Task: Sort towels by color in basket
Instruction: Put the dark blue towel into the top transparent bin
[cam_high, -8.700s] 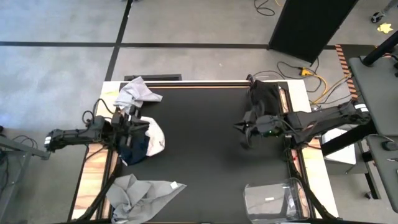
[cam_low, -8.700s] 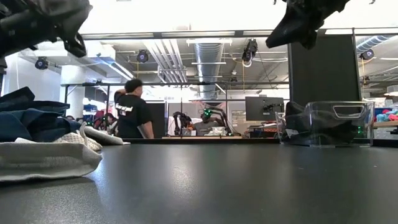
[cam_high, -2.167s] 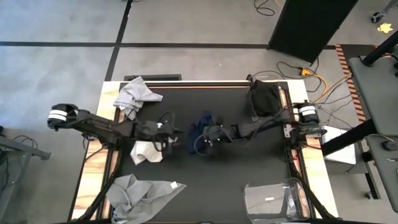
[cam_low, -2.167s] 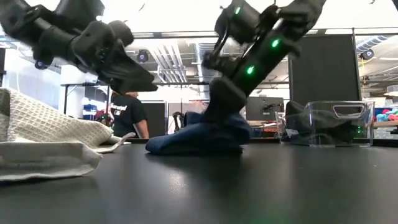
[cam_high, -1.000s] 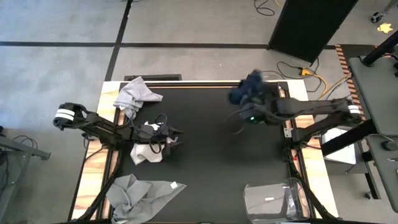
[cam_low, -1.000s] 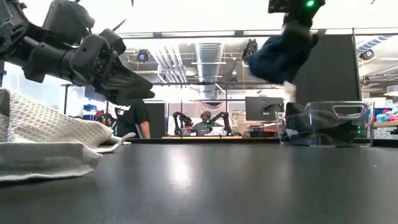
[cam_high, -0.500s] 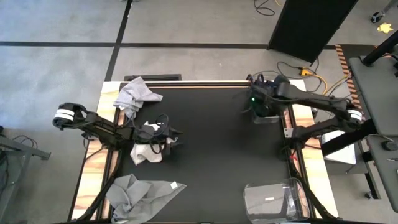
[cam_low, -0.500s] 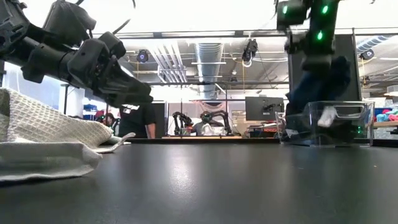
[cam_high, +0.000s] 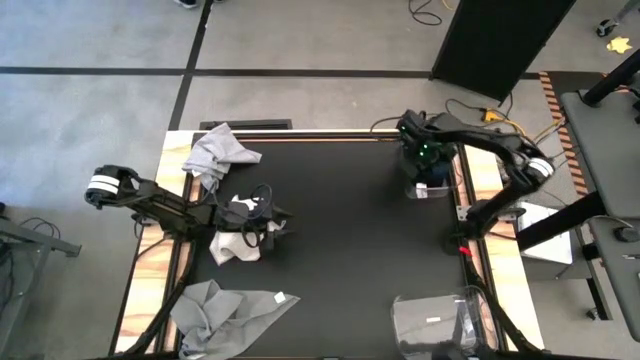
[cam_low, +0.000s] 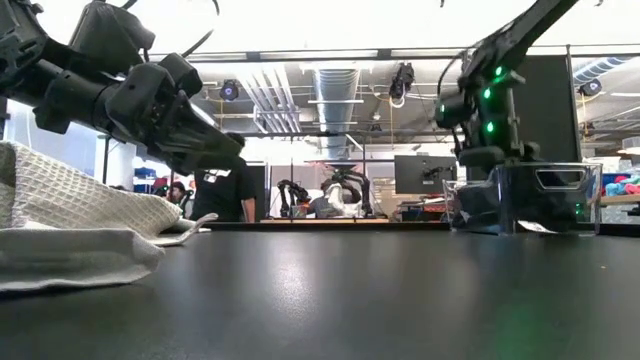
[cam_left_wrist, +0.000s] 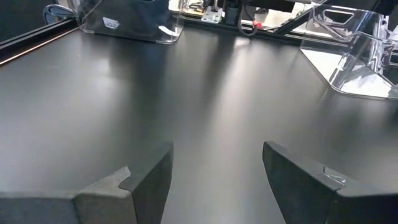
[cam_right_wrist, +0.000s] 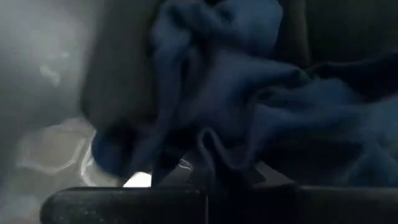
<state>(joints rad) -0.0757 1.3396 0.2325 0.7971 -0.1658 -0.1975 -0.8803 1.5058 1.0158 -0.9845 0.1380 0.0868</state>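
My right gripper (cam_high: 424, 160) points down into the clear basket (cam_high: 445, 190) at the table's far right corner, shut on a navy towel (cam_right_wrist: 249, 93) that lies bunched among dark cloth there. In the low view it stands at that basket's (cam_low: 560, 205) top edge. My left gripper (cam_high: 283, 224) hovers open above the table's left half with nothing between its fingers (cam_left_wrist: 143, 180). A white towel (cam_high: 238, 245) lies crumpled on the table beside it. One grey towel (cam_high: 220, 152) rests at the far left, another (cam_high: 230, 305) at the near left. My right gripper pinches a raised fold of the navy towel (cam_right_wrist: 208, 149) between its shut fingers, coming from above and pointing down. How many layers it has, I cannot tell. The rest of the towel lies slack and bunched below the fingers inside the basket.
A second clear basket (cam_high: 445, 320) stands at the near right corner. The black table top (cam_high: 340, 260) between the two arms is bare. Beyond the far edge a person (cam_low: 222, 195) stands in the room.
My right gripper has swung toward the table's far right corner and sunk into the clear basket, turning from slanted to pointing down. The navy towel, which hung lifted clear below it, now lies bunched inside the basket.
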